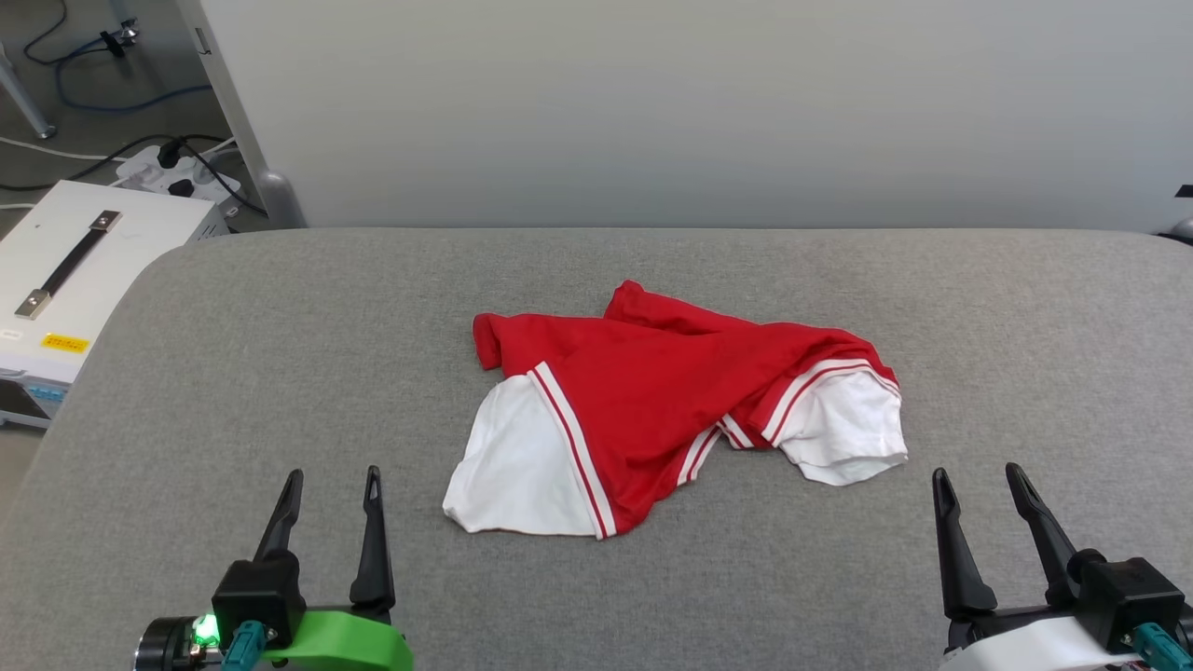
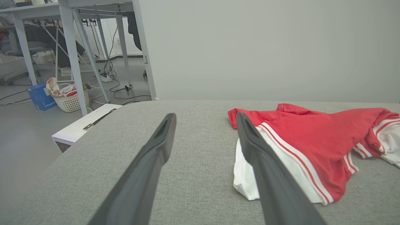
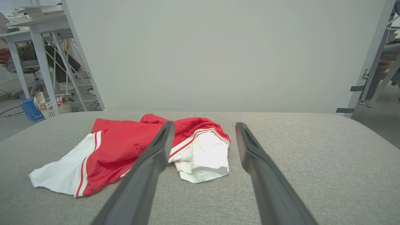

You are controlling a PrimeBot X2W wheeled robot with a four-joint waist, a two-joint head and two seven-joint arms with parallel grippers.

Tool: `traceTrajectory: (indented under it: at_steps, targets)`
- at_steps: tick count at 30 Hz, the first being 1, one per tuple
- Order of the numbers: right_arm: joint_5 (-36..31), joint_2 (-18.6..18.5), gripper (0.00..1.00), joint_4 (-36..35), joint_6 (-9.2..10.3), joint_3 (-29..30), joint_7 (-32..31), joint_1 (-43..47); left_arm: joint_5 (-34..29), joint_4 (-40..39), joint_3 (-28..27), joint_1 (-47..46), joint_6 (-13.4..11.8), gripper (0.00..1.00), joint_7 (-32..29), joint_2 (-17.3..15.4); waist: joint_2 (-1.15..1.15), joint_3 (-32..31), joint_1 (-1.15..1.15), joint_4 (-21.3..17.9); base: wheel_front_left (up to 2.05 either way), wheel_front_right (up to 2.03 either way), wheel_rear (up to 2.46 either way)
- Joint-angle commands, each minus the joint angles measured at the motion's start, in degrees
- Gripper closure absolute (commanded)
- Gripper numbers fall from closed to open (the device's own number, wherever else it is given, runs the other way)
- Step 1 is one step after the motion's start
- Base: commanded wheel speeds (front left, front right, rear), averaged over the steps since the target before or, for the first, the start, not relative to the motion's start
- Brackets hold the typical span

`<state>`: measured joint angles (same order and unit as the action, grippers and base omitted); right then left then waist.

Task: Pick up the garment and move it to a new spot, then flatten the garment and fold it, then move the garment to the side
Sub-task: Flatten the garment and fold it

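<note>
The garment is a red jersey with white sleeves and striped trim, lying crumpled in a heap at the middle of the grey padded table. Its printed front is hidden in the folds. My left gripper hovers open near the front left, short of the garment's white left sleeve. My right gripper stands open at the front right, just right of the other white sleeve. Nothing lies between either pair of fingers. The left wrist view has the garment to its right; in the right wrist view the garment lies to the left.
A white case with a black handle sits on the floor off the table's left edge, beside a power strip with cables. A pale wall panel rises behind the table. A laundry basket stands under a desk farther left.
</note>
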<state>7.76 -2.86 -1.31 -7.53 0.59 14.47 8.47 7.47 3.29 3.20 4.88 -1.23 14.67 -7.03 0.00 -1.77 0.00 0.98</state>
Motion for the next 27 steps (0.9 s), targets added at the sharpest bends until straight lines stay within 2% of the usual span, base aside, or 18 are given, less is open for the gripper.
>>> traceTrajectory:
  at_steps: [1, 8, 14, 18, 22, 27]
  targets:
    - [-0.02, -0.02, 0.0, 0.15, 0.04, 0.08, 0.52, 0.71, -0.79, 0.2, -0.38, 0.91, 0.42, 0.0, 0.32, 0.52, 0.0, 0.07, 0.0, 0.04, 0.0, 0.0, 0.0]
    - [-1.11, -0.36, 0.0, -1.83, 0.04, 0.5, 0.52, -1.93, -2.03, 0.48, -1.49, 0.47, 1.32, 0.0, 0.33, 1.47, 0.0, 0.79, 0.0, 0.11, 0.0, 0.0, 0.0]
    - [-0.9, -4.44, 0.0, -5.17, 0.04, 0.5, 0.52, -9.88, -2.73, 0.29, -2.28, -0.56, 1.86, 0.0, 0.33, 2.08, 0.0, 2.65, 0.0, 0.19, 0.0, 0.0, 0.0]
    - [1.14, -10.47, 0.0, -3.81, 0.04, -3.29, 0.52, -17.25, -3.02, 0.12, -2.69, -1.71, 2.2, 0.0, 0.33, 2.45, 0.0, 4.43, 0.0, 0.17, 0.0, 0.0, 0.0]
    - [6.11, -17.94, 0.0, 0.26, 0.04, -10.75, 0.48, -25.25, -3.28, -0.14, -3.16, -2.64, 2.41, 0.0, 0.33, 2.75, 0.0, 6.27, 0.0, -0.12, 0.0, 0.0, 0.0]
    - [16.16, -27.94, 0.0, 3.66, 0.04, -24.72, -7.97, -35.49, -3.52, -0.64, -3.71, -3.84, 2.63, 0.0, 0.33, 3.09, 0.0, 8.58, 0.0, -0.28, 0.0, 0.0, 0.0]
